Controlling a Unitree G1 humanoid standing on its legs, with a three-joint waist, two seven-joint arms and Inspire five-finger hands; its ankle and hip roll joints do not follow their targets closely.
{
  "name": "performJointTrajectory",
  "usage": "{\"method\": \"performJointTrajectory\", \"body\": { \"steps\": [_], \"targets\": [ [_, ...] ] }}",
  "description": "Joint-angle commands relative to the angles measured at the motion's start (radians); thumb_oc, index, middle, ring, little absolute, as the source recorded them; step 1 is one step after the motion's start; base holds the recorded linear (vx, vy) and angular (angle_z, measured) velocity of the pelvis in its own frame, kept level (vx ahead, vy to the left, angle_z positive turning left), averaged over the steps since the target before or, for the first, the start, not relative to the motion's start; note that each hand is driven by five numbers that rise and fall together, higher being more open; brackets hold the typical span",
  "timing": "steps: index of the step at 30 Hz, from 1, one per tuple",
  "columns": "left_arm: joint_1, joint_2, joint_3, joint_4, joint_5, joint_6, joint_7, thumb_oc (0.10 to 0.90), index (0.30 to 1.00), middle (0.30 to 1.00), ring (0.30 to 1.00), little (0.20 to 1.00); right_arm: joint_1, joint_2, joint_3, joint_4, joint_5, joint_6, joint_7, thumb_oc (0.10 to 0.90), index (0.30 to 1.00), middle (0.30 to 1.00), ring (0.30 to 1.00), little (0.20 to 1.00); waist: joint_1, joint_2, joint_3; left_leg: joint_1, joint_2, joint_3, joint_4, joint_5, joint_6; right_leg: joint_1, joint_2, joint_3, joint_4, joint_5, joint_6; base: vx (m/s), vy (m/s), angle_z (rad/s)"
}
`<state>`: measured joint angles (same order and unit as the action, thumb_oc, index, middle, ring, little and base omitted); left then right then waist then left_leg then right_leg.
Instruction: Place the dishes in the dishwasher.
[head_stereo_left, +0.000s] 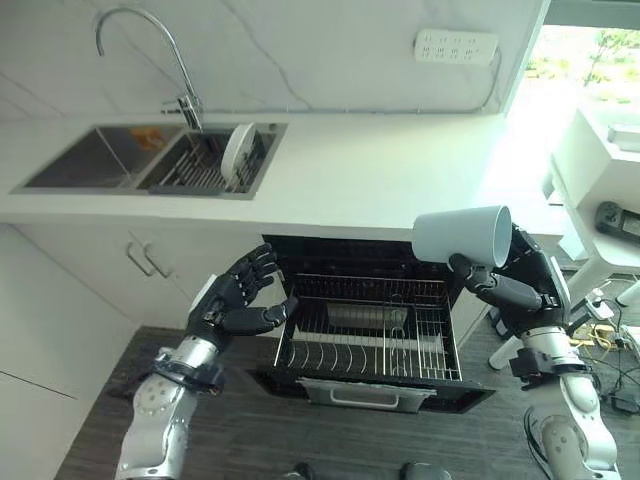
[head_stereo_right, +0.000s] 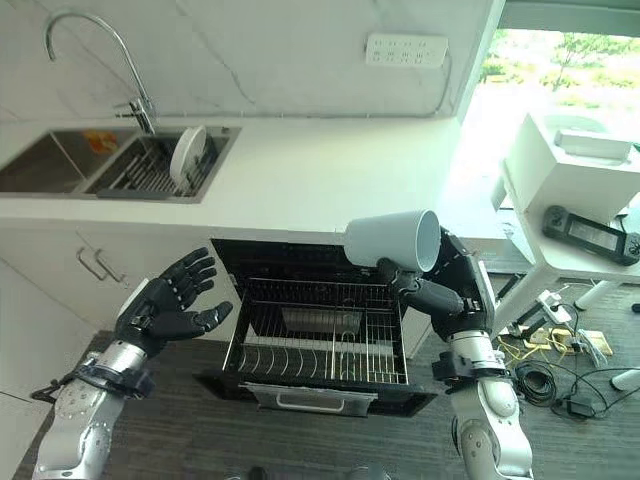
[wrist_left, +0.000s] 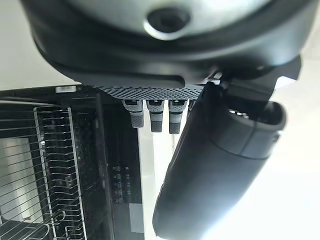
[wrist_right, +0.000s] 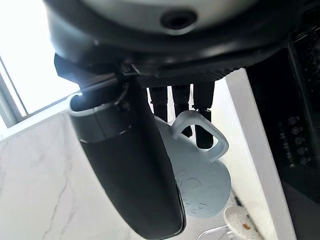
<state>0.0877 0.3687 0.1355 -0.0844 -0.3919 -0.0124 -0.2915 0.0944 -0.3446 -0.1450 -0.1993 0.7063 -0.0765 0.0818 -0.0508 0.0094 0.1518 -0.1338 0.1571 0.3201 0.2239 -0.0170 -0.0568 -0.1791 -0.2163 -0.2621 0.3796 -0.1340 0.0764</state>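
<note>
Pulled-out dishwasher rack (head_stereo_left: 370, 335) below, left hand (head_stereo_left: 235, 300) beside it – fingers spread, right hand (head_stereo_left: 515, 285) fingers gripping pale mug (head_stereo_left: 462, 235), plate (head_stereo_left: 237, 152) in sink (head_stereo_left: 90, 160)

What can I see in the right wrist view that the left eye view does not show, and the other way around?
The right wrist view alone shows the looped handle of the pale blue-grey ceramic mug, with fingers hooked through it. The left eye view alone shows the open left hand, the pulled-out wire dishwasher rack, the steel sink with its curved tap and a white plate standing in it. Both show the right hand holding the mug tilted on its side.
</note>
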Motion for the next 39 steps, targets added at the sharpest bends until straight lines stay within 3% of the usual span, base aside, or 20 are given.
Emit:
{"method": "performJointTrajectory", "body": {
  "steps": [1,5,7,17,24,31,39],
  "targets": [
    [-0.210,0.075,-0.026,-0.129,-0.091,-0.205,0.110,0.800,0.900,0.900,0.900,0.900,-0.181,0.003,-0.005,-0.159,-0.046,-0.146,-0.037,0.400,0.300,0.300,0.300,0.300,-0.015,-0.003,0.055,-0.035,0.029,-0.106,0.076,-0.189,-0.018,-0.041,-0.009,0.069,-0.080,0.003,0.074,-0.43,-0.077,-0.01],
    [-0.292,0.081,-0.079,-0.144,-0.041,-0.297,0.208,0.800,0.900,0.900,0.900,0.900,-0.254,-0.009,0.028,-0.144,-0.081,-0.195,-0.089,0.400,0.300,0.300,0.300,0.300,-0.016,0.006,0.152,-0.123,0.014,-0.129,0.076,-0.168,-0.009,-0.124,-0.003,0.087,-0.080,0.028,0.063,-0.24,0.008,0.04],
    [-0.296,0.080,-0.087,-0.149,-0.049,-0.295,0.218,0.800,0.900,0.900,0.900,0.900,-0.261,-0.017,0.028,-0.142,-0.081,-0.200,-0.095,0.400,0.300,0.300,0.300,0.300,-0.015,0.008,0.169,-0.132,0.015,-0.127,0.076,-0.166,-0.010,-0.134,-0.006,0.084,-0.080,0.030,0.063,-0.04,0.015,0.01],
    [-0.265,0.079,-0.076,-0.167,-0.090,-0.303,0.239,0.800,0.900,0.900,0.900,0.900,-0.229,-0.036,0.011,-0.154,-0.084,-0.224,-0.115,0.400,0.300,0.300,0.300,0.300,-0.020,0.009,0.191,-0.135,0.022,-0.121,0.076,-0.166,-0.020,-0.142,-0.014,0.082,-0.080,0.031,0.071,-0.01,0.007,-0.02],
    [-0.265,0.081,-0.064,-0.186,-0.115,-0.309,0.253,0.800,0.900,0.900,0.900,0.900,-0.223,-0.054,-0.004,-0.107,-0.153,-0.215,-0.176,0.400,0.300,0.300,0.300,0.300,-0.024,0.008,0.202,-0.128,0.018,-0.121,0.076,-0.179,-0.021,-0.141,-0.014,0.088,-0.080,0.025,0.075,0.01,0.004,0.00],
    [-0.275,0.116,-0.062,-0.184,-0.124,-0.302,0.258,0.800,0.900,0.900,0.900,0.900,-0.242,-0.109,-0.051,-0.011,-0.182,-0.159,-0.259,0.400,0.300,0.300,0.300,0.300,-0.020,0.004,0.213,-0.134,0.017,-0.125,0.076,-0.182,-0.022,-0.145,-0.014,0.083,-0.080,0.026,0.078,0.00,-0.003,0.00],
    [-0.301,0.158,-0.067,-0.177,-0.155,-0.295,0.269,0.800,0.900,0.900,0.900,0.900,-0.267,-0.177,-0.051,0.076,-0.233,-0.016,-0.295,0.400,0.300,0.300,0.300,0.300,-0.013,-0.003,0.216,-0.129,0.018,-0.125,0.076,-0.184,-0.023,-0.138,-0.013,0.076,-0.080,0.025,0.077,0.00,0.000,0.00]
  ]
}}
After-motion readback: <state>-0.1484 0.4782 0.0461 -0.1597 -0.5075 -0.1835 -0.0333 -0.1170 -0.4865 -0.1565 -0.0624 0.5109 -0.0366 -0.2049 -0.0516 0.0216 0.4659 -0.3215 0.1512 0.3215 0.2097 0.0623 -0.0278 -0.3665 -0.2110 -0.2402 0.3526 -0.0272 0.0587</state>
